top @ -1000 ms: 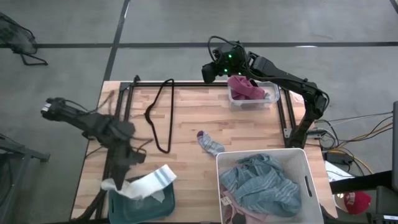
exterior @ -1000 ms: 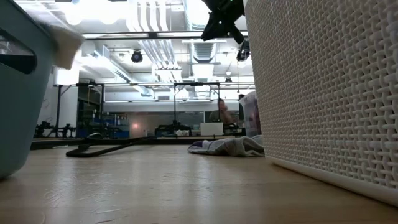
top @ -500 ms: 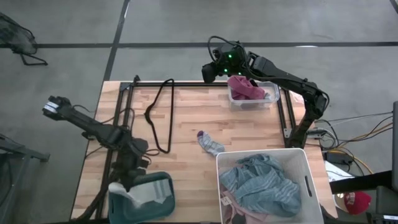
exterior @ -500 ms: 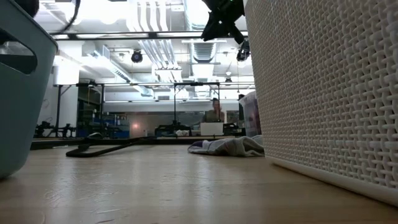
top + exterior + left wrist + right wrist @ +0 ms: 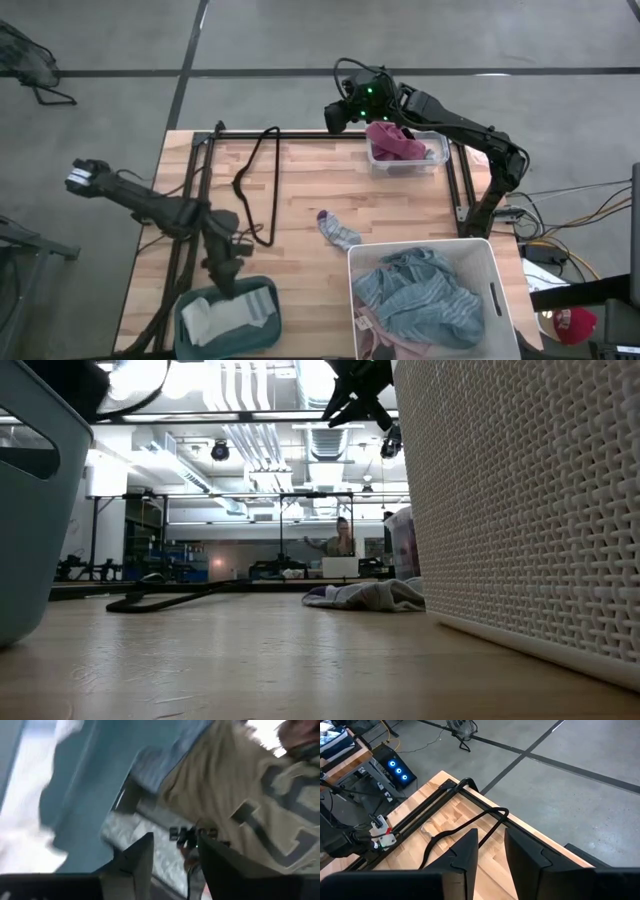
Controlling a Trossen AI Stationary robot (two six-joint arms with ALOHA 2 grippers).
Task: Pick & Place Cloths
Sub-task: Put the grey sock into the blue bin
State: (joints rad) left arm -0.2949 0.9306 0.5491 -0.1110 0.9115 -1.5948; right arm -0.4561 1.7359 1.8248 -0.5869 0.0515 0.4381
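Note:
A white sock with grey stripes [image 5: 228, 314] lies inside the teal bin [image 5: 268, 338] at the table's near left. My left gripper [image 5: 228, 280] hovers just above the bin's far rim. Its fingers stand open in the left wrist view [image 5: 175, 862], with nothing between them. A small grey sock with a purple toe [image 5: 338, 231] lies flat mid-table. Pink and maroon cloths [image 5: 395, 142] fill a clear tub [image 5: 437, 150] at the far edge. My right gripper [image 5: 338, 115] waits beside that tub, slightly open and empty [image 5: 491, 845]. Blue-striped cloth [image 5: 415, 295] lies in the white basket [image 5: 500, 300].
A black hanger [image 5: 255, 190] lies on the wood left of centre, beside a black rail frame [image 5: 200, 170]. The white basket's woven wall [image 5: 520, 510] fills the low view's right. A person [image 5: 340, 540] stands far back in the room.
My left gripper dipped into the teal bin with the striped sock, which had been held in the air above the bin. It has let go and is now lower than before. The sock now lies inside the bin.

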